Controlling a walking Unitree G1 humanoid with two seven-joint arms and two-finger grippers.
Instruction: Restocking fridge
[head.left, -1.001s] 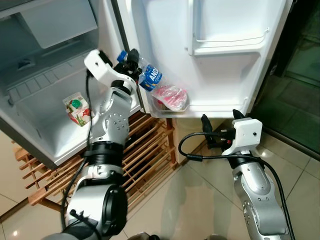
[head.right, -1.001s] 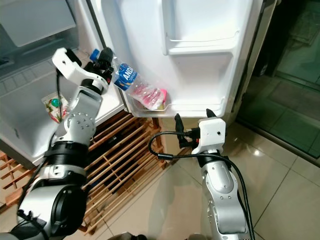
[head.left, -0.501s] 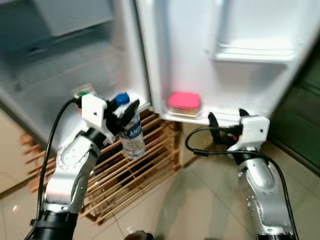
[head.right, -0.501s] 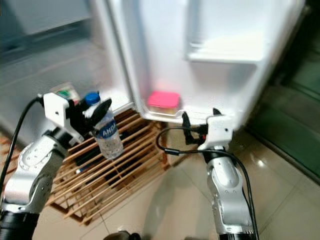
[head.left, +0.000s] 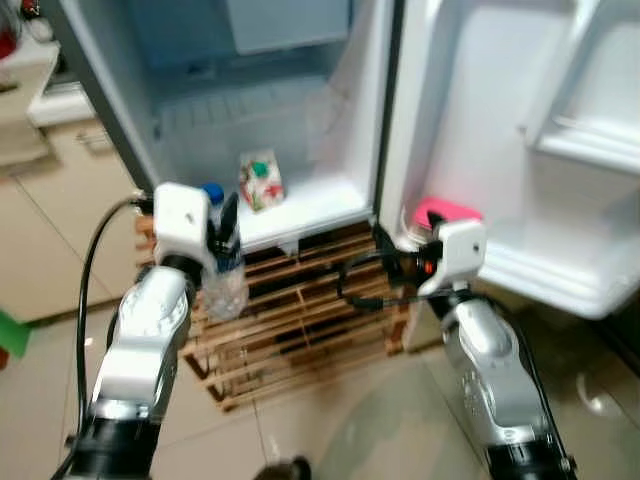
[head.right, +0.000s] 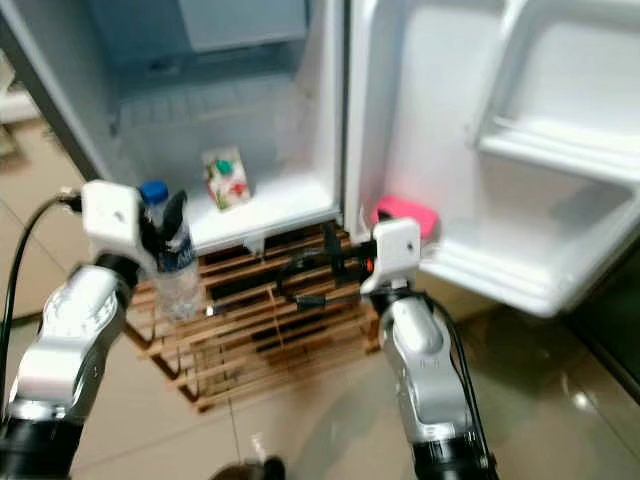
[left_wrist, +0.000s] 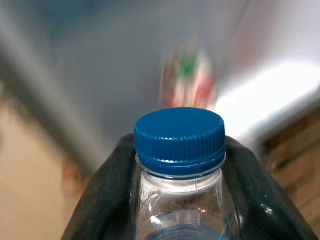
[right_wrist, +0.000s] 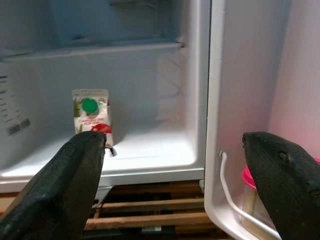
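Below the open fridge (head.left: 300, 150), just outside its lowest compartment, the left gripper (head.left: 222, 232) is clamped around the neck of a clear water bottle (head.left: 224, 278), which hangs upright over the wooden rack (head.left: 300, 320) under the fridge. From the left wrist camera the two black fingers (left_wrist: 105, 200) hug the bottle right under its blue cap (left_wrist: 179, 134). Thin clear plastic like this probably dents under a hard squeeze and looks smooth enough to slip, so the ridged neck is likely the safest hold; it seems to hold little water, so I judge it light. The right gripper (head.left: 385, 262) hovers spread wide and empty near the door's lower shelf. By count: one bottle, one juice carton (head.left: 261, 180) standing on the fridge floor, one pink container (head.left: 445, 212) in the door shelf
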